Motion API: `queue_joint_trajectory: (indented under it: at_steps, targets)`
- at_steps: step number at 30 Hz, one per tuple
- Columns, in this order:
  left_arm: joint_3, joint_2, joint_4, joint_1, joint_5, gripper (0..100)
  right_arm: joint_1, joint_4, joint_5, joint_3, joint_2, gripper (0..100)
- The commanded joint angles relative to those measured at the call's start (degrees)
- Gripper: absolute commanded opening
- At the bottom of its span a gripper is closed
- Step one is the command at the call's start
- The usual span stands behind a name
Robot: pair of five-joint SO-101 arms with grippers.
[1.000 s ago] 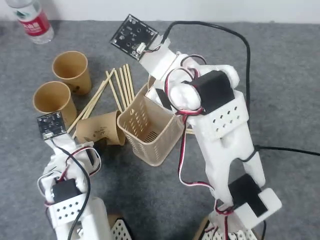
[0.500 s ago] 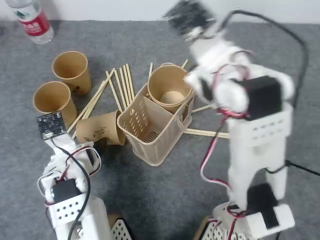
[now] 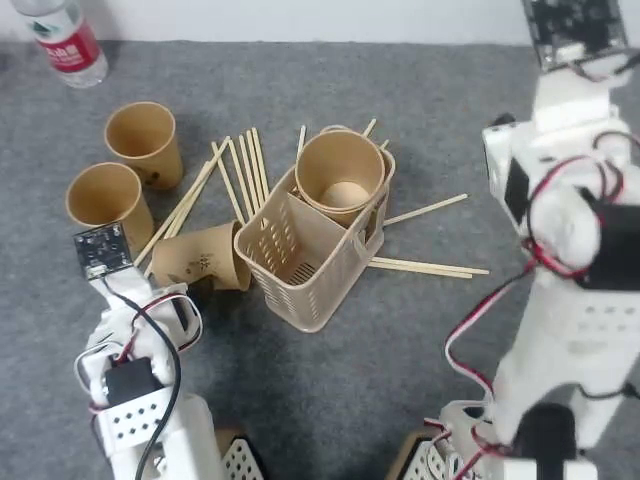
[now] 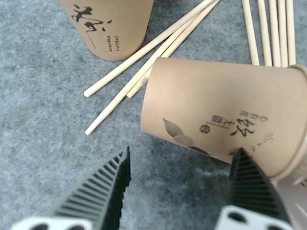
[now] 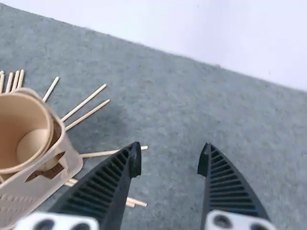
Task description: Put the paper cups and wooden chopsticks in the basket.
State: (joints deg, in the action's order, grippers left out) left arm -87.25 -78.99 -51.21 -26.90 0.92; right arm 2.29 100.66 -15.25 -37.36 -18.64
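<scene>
Right tool point(image 5: 170, 152) swung clear of basket point(image 3: 300, 270), jaws wide, empty; paper cup point(image 3: 340, 175) now inside. Left tool point(image 4: 181, 155) spread, empty, at tipped cup point(image 4: 216, 120) beside basket.

From my left end effector point(image 4: 180, 167), jaws spread, the way forward is blocked by the tipped cup point(image 4: 225, 115) lying just beside the basket point(image 3: 300, 265). Upright cups point(image 3: 108, 205) and fanned chopsticks point(image 3: 240, 175) crowd that side. The basket's far compartment is taken by a nested cup point(image 3: 340, 180), while the near one is open from above. Under my right end effector point(image 5: 170, 160) I have bare bench point(image 3: 440, 120), with loose chopsticks point(image 3: 425, 268) and the basket to the left.
</scene>
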Motion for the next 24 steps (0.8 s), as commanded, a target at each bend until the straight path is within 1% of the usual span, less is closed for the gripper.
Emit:
queue_joint_trajectory:
  at_steps: [1, 9, 15, 20, 24]
  targets:
    - [-0.04, -0.53, 1.76, 0.35, 0.18, 32, -0.48, 1.80, 1.05, 6.86, -6.37, 20.9]
    - [-0.48, -0.53, 2.02, 0.62, 0.18, 32, -0.57, 1.71, 0.97, 18.55, -15.69, 20.9]
    - [-0.66, -0.53, 2.02, 1.85, 0.18, 32, -0.57, 0.66, 0.88, 28.57, -19.03, 20.9]
    - [-0.66, -0.53, 2.02, 1.85, 0.18, 32, -0.84, -4.88, 0.79, 41.49, -22.29, 20.9]
    - [-0.66, -0.53, 2.02, 1.85, 0.18, 32, -0.66, -11.30, 0.79, 52.92, -26.95, 20.9]
